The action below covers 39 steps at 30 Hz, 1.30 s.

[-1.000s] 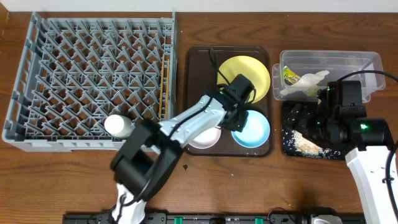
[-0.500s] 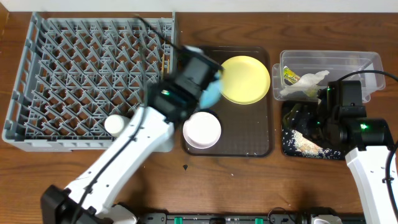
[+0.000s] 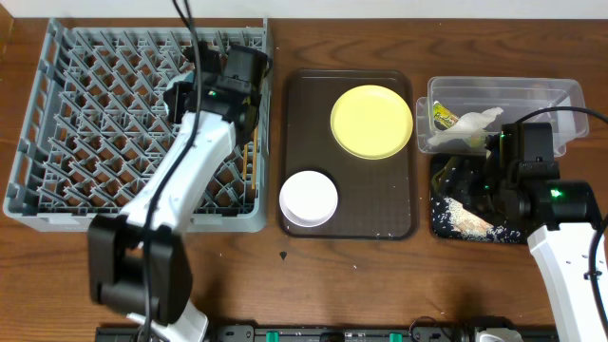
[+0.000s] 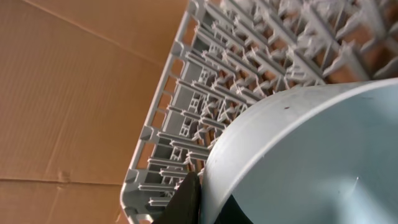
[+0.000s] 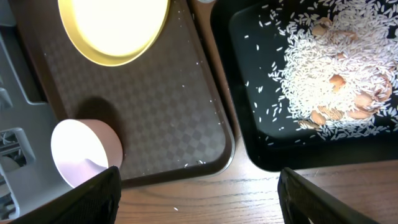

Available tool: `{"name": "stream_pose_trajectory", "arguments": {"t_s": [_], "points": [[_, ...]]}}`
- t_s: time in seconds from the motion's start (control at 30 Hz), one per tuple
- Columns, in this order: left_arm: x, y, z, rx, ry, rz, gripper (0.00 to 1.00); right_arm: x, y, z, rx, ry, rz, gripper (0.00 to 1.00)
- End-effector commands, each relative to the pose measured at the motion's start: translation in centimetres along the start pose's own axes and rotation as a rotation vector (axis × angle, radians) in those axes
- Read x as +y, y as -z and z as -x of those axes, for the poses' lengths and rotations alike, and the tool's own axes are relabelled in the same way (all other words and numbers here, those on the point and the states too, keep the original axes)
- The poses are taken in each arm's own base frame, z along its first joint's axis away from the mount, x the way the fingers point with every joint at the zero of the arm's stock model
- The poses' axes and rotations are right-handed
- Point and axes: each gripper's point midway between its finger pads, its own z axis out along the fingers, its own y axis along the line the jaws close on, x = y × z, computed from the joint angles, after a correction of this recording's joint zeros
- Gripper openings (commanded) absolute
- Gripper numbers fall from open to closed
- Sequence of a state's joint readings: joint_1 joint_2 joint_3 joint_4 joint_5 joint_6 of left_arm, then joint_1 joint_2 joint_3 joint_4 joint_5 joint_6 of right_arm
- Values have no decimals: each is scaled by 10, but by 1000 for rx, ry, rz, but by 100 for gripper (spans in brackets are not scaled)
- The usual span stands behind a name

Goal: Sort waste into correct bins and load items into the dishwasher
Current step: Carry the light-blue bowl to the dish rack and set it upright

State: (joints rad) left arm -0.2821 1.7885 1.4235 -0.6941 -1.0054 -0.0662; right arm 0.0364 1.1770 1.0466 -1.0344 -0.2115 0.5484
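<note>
My left gripper is shut on the rim of the light blue bowl and holds it over the far right part of the grey dish rack; its arm hides most of the bowl from overhead. The yellow plate and the white-pinkish bowl sit on the brown tray. Chopsticks lie along the rack's right side. The white cup is hidden. My right gripper is open and empty, hovering by the black tray of rice scraps.
The clear tub at the back right holds the green-yellow wrapper and the white tissue. The right wrist view also shows the plate, the white-pinkish bowl and a few rice grains on the brown tray.
My left arm lifted the light blue bowl off the brown tray and swung it left and back over the dish rack. The right arm has not moved.
</note>
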Motion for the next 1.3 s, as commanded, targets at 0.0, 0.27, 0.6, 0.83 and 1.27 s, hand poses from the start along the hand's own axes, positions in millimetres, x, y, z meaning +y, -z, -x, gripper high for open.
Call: {"name": "stream_pose_trajectory", "arguments": {"t_s": [0.0,0.27,0.6,0.83,1.27], "points": [[-9,-5,-4,6,-71,58,7,1,3,6,-21,-15,2,79],[-46,-4,-13,10,-175,47,7,1,3,6,-22,-6,2,79],[-52,23,-12,-45,-261,98,8,1,3,7,-27,1,5,79],[-31,22,-11,-54,-206,198,8,1,3,7,-27,6,6,80],[-24,16,-11,-44,-199,225,8,2,3,7,-27,13,6,80]]}}
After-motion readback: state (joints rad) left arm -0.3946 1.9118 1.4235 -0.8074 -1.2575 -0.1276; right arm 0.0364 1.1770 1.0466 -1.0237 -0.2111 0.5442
